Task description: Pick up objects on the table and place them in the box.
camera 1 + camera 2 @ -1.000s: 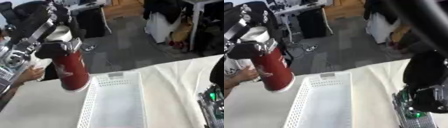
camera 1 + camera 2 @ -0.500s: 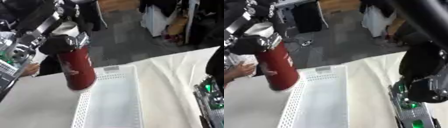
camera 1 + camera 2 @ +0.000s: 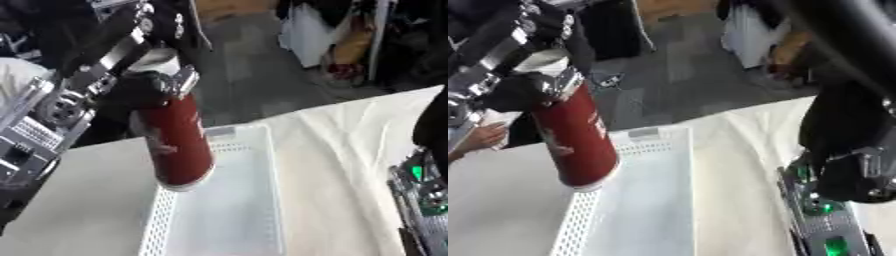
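left eye view, inspected largest to smallest. surface (image 3: 79, 200): pale, with a cream cloth spread on the side away from the left robot hand. white box (image 3: 236, 210): perforated walls, open top, lying below and just beside the left robot hand; nothing visible inside it.

red bottle (image 3: 179, 142): tall cylinder with a pale cap end, held upright with a slight tilt, its base hanging over the box's near-left rim and not touching it. left robot hand (image 3: 144, 90): fingers curled round the bottle's upper part, clamped on it. right robot hand (image 3: 846, 165): only a dark mass and a board with green lights show at the far side; whether its fingers are apart or together cannot be told.

step in hand, by judgement: lowering the bottle into the box. done well, the base should shift further over the box floor, away from the rim, before descent, so it does not catch the wall; lay or stand it low before letting go.

markings: a small pale mark shows on the bottle's side below the hand; it cannot be read. no other writing is legible.
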You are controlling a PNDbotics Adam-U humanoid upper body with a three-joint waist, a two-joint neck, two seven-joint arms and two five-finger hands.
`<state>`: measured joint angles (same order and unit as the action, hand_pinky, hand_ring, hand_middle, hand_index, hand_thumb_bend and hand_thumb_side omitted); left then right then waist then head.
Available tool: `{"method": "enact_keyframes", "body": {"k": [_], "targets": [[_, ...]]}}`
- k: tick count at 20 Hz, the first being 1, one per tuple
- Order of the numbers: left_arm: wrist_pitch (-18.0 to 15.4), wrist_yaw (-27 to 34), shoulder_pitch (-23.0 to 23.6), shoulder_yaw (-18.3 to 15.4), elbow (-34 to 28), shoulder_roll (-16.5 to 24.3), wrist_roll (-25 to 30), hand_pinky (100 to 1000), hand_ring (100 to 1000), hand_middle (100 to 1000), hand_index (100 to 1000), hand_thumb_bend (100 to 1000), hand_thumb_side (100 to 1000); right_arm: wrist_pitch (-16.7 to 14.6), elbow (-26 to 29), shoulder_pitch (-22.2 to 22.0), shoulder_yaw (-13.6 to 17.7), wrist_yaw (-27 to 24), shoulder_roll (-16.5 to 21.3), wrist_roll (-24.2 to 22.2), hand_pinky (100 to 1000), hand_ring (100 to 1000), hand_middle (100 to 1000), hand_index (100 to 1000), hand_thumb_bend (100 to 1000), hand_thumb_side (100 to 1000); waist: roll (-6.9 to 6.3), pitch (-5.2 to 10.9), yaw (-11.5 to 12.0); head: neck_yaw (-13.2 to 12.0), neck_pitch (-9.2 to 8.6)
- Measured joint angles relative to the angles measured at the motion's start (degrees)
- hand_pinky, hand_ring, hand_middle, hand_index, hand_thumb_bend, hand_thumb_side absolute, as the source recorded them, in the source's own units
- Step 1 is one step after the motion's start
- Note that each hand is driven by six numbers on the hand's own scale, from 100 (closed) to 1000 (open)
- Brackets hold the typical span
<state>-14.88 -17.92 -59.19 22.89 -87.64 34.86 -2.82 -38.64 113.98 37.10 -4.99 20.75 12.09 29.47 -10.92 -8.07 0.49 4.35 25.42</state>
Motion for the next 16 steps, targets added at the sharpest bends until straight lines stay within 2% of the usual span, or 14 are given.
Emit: {"method": "enact_keyframes", "body": {"k": [4, 9, 10, 11, 12, 13, 14, 15, 16], "targets": [[-3.3, -1.4, 0.6, 0.0, 3.2, -1.5, -2.2, 100, 100, 162, 290, 100, 647, -0.1, 0.0, 0.0, 0.0, -0.2, 0.0, -0.1, 250, 355, 371, 455, 100, 1000, 0.22, -0.31, -0.1, -0.3, 0.02], [-7.2, -2.0, 0.9, 0.0, 7.4, -3.2, -4.4, 100, 100, 225, 314, 100, 626, -0.2, 0.0, 0.2, 0.0, -0.4, -0.1, -0.2, 249, 354, 371, 455, 100, 1000, 0.47, -0.63, -0.1, -0.4, 0.06], [-8.0, -2.1, 1.0, 0.0, 8.3, -3.5, -4.8, 100, 150, 286, 359, 100, 654, -0.2, 0.0, 0.3, 0.0, -0.4, -0.1, -0.2, 249, 354, 371, 455, 100, 1000, 0.49, -0.63, -0.1, -0.4, 0.06], [-8.8, -2.4, 1.1, 0.0, 9.1, -3.8, -5.2, 100, 291, 383, 434, 100, 663, -0.2, 0.0, 0.4, 0.0, -0.4, -0.1, -0.2, 249, 354, 371, 455, 100, 1000, 0.50, -0.64, -0.1, -0.4, 0.12], [-9.3, -3.0, 1.1, 0.0, 10.0, -4.0, -5.5, 211, 424, 471, 506, 117, 678, -0.2, 0.0, 0.5, 0.0, -0.4, -0.1, -0.2, 249, 354, 371, 455, 100, 1000, 0.50, -0.65, -0.2, -0.4, 0.22], [-9.7, -3.8, 1.1, 0.0, 10.8, -4.2, -5.5, 626, 735, 739, 733, 277, 836, -0.2, 0.0, 0.5, 0.0, -0.4, -0.1, -0.2, 249, 354, 371, 455, 100, 1000, 0.50, -0.65, -0.2, -0.4, 0.25], [-9.7, -5.3, 1.1, 0.0, 11.6, -4.3, -4.9, 784, 837, 827, 825, 372, 899, -0.2, 0.0, 0.5, 0.0, -0.4, -0.1, -0.2, 249, 354, 371, 455, 100, 1000, 0.50, -0.65, -0.2, -0.4, 0.32], [-9.6, -7.1, 1.1, 0.0, 12.4, -4.4, -3.9, 1000, 1000, 942, 964, 571, 953, -0.2, 0.0, 0.5, 0.0, -0.4, -0.1, -0.2, 250, 355, 371, 455, 100, 1000, 0.50, -0.66, -0.3, -0.4, 0.45], [-9.4, -9.1, 1.1, 0.1, 13.1, -4.4, -2.6, 1000, 1000, 976, 999, 638, 965, -0.3, 0.0, 0.5, 0.0, -0.5, -0.1, -0.2, 250, 355, 371, 455, 100, 1000, 0.50, -0.66, -0.3, -0.4, 0.49]]}}
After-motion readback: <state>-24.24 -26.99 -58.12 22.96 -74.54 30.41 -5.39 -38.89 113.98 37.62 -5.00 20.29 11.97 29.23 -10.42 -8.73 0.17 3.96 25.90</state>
